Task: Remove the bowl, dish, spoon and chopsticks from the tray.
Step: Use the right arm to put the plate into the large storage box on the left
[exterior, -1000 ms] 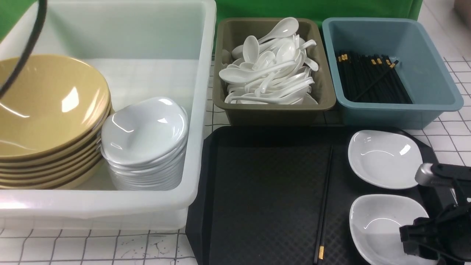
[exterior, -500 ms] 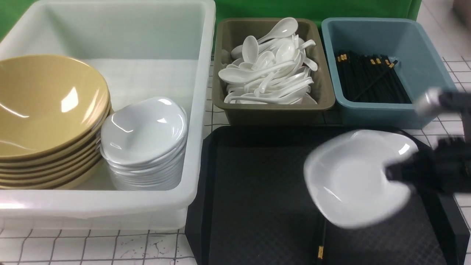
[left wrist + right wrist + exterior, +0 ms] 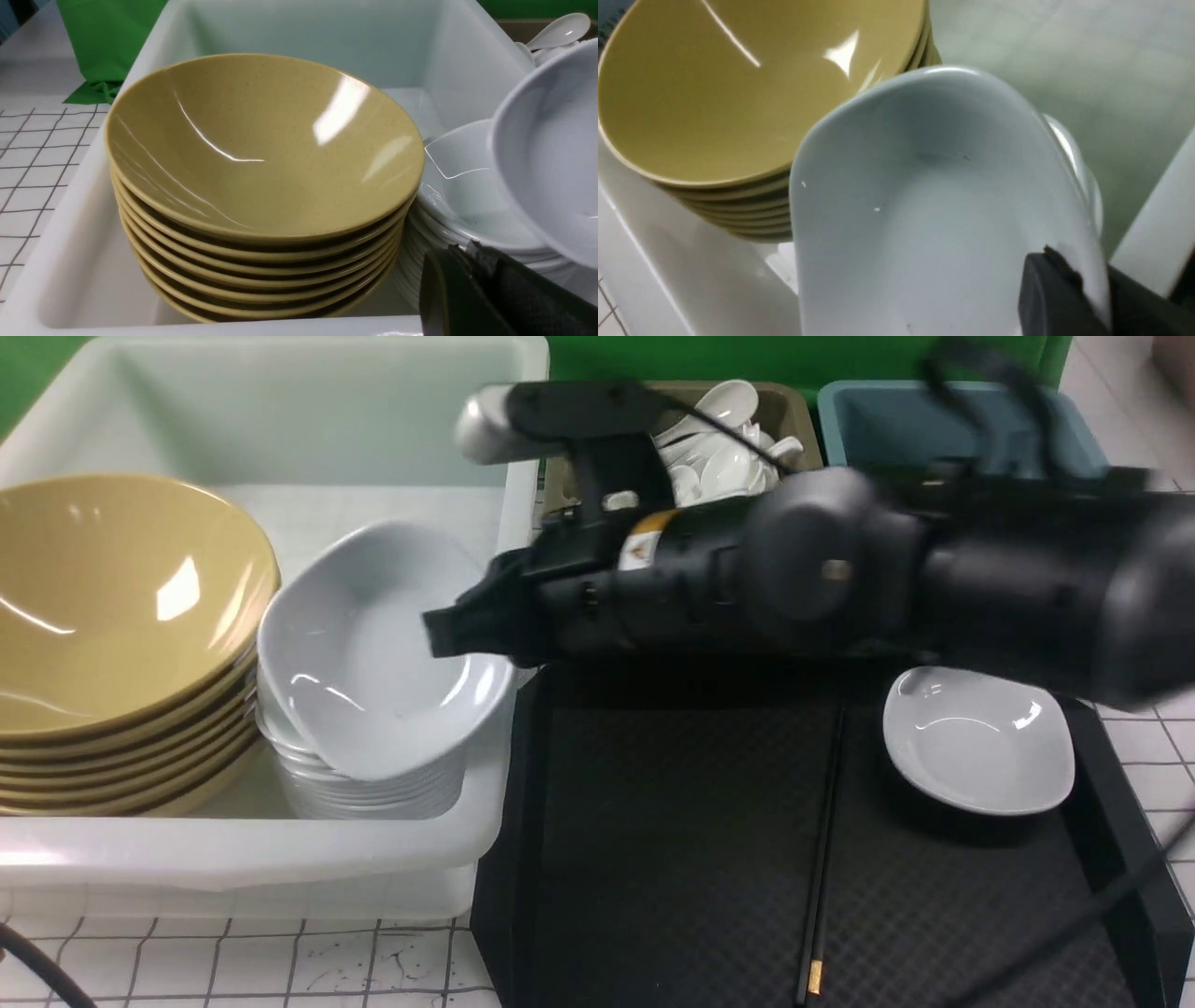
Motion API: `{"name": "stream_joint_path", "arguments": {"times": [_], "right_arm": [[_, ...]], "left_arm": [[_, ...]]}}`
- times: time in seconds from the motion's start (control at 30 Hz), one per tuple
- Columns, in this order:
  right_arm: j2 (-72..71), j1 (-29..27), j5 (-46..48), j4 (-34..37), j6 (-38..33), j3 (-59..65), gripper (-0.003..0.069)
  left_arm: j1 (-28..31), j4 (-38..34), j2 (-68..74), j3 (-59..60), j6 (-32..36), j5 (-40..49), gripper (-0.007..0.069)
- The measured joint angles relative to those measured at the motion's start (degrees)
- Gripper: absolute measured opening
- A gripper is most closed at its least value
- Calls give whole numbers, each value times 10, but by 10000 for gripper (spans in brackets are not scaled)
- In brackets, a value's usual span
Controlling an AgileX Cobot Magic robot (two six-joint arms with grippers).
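The right gripper [image 3: 453, 627] is clamped on the rim of a white dish [image 3: 373, 663] over the dish stack in the tub [image 3: 467, 835]. The left gripper's [image 3: 472, 254] fingers are together. Right of the tub, chopsticks [image 3: 822, 859] lie on the tray [image 3: 672, 859].

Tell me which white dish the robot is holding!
The tilted white dish above the white dish stack, gripped at its rim by the right gripper; the tray's dish isn't held.

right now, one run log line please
right claw: shut on white dish | dish: above dish stack | chopsticks: on tray
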Motion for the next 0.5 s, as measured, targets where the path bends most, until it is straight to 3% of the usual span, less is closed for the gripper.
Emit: {"name": "stream_joint_path", "arguments": {"times": [0.17, 0.27, 0.3, 0.37, 0.5], "right_arm": [[40, 1, 3, -2, -1, -42, 169], [34, -4, 19, -16, -5, -48, 282], [21, -14, 40, -22, -5, -49, 355], [-2, -36, 88, -29, -5, -49, 425], [-83, -100, 141, -90, 20, -2, 482]], "left_arm": [[0, 0, 0, 0, 0, 0, -12], [0, 0, 0, 0, 0, 0, -12], [0, 0, 0, 0, -1, 1, -12], [0, 0, 0, 0, -2, 1, -12], [0, 0, 0, 1, -2, 1, -12]]}}
